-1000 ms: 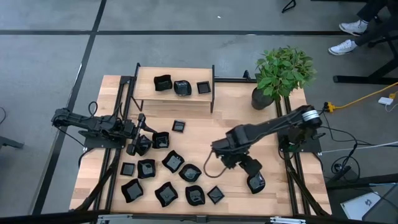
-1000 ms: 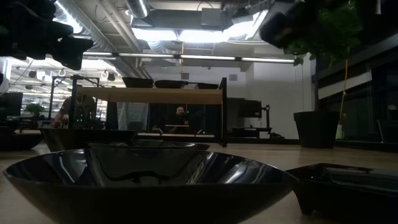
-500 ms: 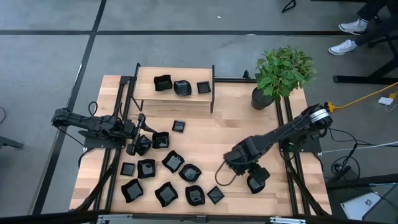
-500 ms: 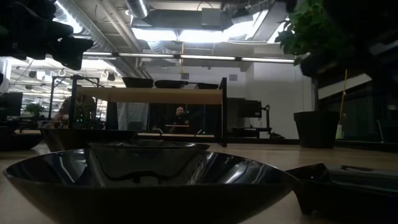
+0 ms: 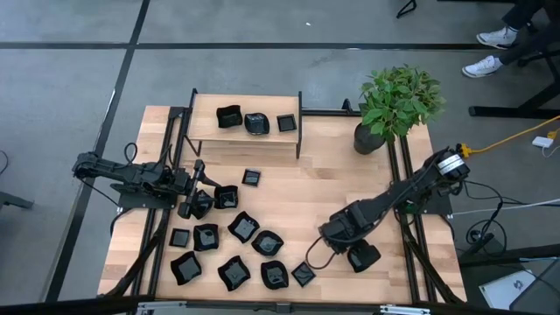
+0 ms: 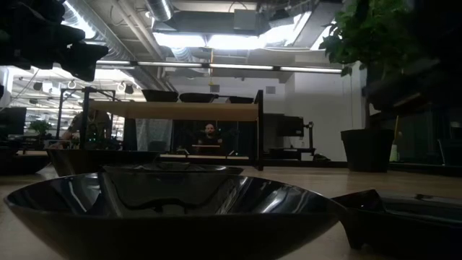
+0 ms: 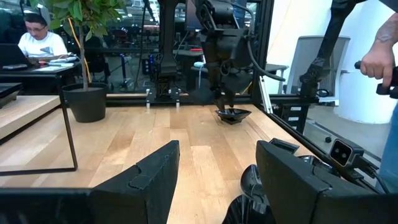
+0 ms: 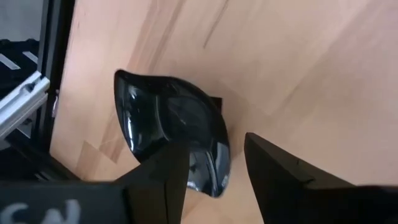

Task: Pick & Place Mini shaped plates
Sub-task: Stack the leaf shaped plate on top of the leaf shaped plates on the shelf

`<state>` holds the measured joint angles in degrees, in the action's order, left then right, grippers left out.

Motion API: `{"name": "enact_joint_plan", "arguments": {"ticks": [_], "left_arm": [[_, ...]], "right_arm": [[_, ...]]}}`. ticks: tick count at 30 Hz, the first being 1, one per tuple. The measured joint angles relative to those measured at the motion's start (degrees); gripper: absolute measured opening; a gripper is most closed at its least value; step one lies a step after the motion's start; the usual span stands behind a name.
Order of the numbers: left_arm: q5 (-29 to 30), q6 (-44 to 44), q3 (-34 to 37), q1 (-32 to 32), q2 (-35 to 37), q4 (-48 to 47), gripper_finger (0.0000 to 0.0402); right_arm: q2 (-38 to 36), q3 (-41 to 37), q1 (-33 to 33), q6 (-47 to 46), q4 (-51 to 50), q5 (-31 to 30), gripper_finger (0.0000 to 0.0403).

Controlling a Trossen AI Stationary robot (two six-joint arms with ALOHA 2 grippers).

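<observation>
The right gripper [image 8: 208,168] is low over the front right part of the table [image 5: 332,171]. Its fingers [image 8: 158,174] stand apart, holding nothing. One mini plate [image 8: 171,134] lies directly ahead of the fingertips, on the wood, tilted with one rim raised; contact between fingers and plate cannot be confirmed. In the high view this plate [image 5: 363,256] lies just beside the gripper, on its outer side.

The remaining mini plates [image 5: 232,249] lie in a cluster on the opposite side of the gripper, well apart. Three more sit on the shelf [image 5: 245,136] far behind it.

The left gripper [image 5: 194,203] rests at the cluster's edge, fingers apart, empty.
</observation>
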<state>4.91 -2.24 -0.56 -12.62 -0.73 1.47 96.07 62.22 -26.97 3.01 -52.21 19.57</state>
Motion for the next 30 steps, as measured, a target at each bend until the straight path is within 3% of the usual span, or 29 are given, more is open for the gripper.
{"name": "enact_joint_plan", "arguments": {"ticks": [30], "left_arm": [[0.0,0.0,0.0,0.0,0.0,0.0,0.0207]], "right_arm": [[1.3,-1.7,-0.7,-1.2,2.6,0.0,0.0154]]}}
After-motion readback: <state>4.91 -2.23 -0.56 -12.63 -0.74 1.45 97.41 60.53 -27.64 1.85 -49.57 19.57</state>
